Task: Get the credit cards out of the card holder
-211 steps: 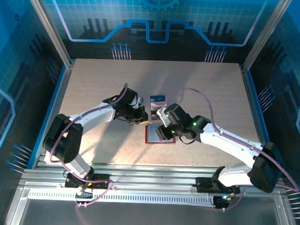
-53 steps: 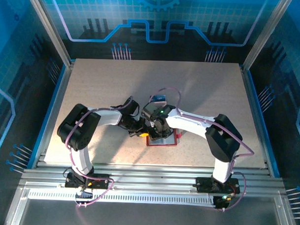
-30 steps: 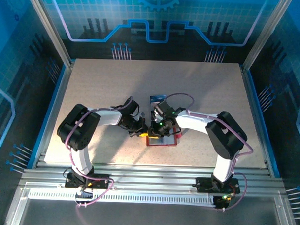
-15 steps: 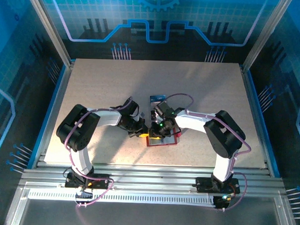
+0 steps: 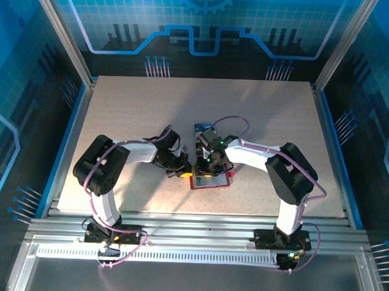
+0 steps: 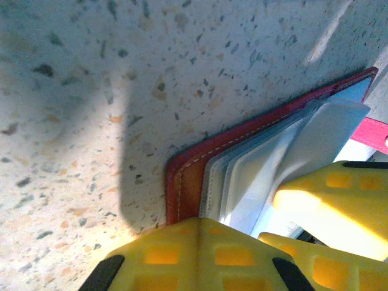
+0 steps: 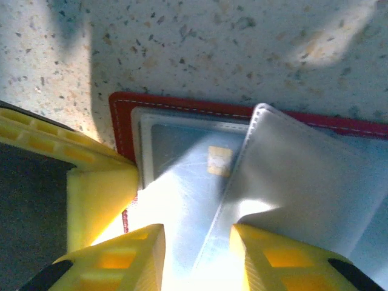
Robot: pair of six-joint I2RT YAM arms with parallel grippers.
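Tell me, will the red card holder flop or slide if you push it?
Probably floppy: pale pockets fan up loosely inside the card holder. It looks thin and flat, so it is likely light and won't roll. It may slide on the smooth speckled table.

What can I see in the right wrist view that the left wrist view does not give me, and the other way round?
Right wrist view: a card with a small gold chip, lying under a clear pocket of the card holder, and a pale pocket sheet lying askew over it.
Left wrist view: the red clasp tab at the right edge, and the stacked pocket edges seen from the side.
Both: the red holder, open on the speckled table, with yellow fingers close over it.
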